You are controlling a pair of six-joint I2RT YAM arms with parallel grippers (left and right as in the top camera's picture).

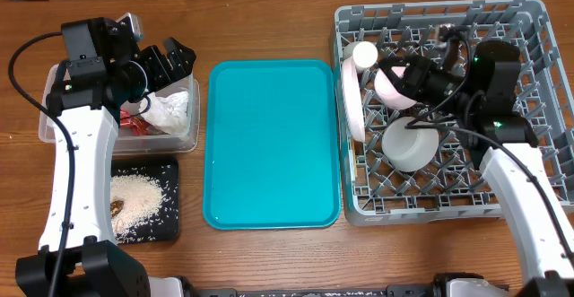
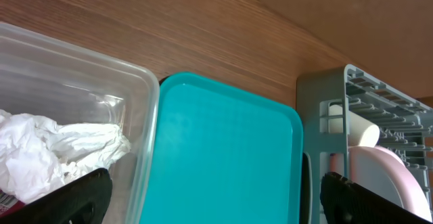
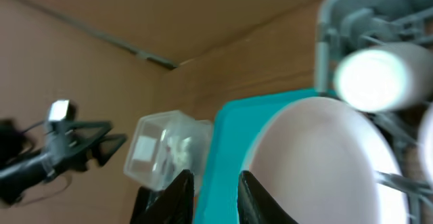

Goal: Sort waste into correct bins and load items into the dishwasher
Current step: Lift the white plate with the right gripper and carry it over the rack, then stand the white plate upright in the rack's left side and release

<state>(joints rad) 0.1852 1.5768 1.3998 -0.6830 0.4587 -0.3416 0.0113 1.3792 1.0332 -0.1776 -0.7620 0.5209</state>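
With fingers narrowly parted and empty, the right tool [image 3: 214, 178] sat just beside the round pale pink plate [image 1: 350, 109], which stood on edge in the large grey pegged plastic rack [image 1: 529, 28]. Clipping the plate's rim on the way out could have toppled it.

Even bright light (right-wrist view blurred)

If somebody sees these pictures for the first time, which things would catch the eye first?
The bright teal tray in the middle of the table stands out most. To its right, the big grey dish rack holds a pale plate standing on edge and a white bowl beside it. At the far left, white rice lies heaped on a black tray.
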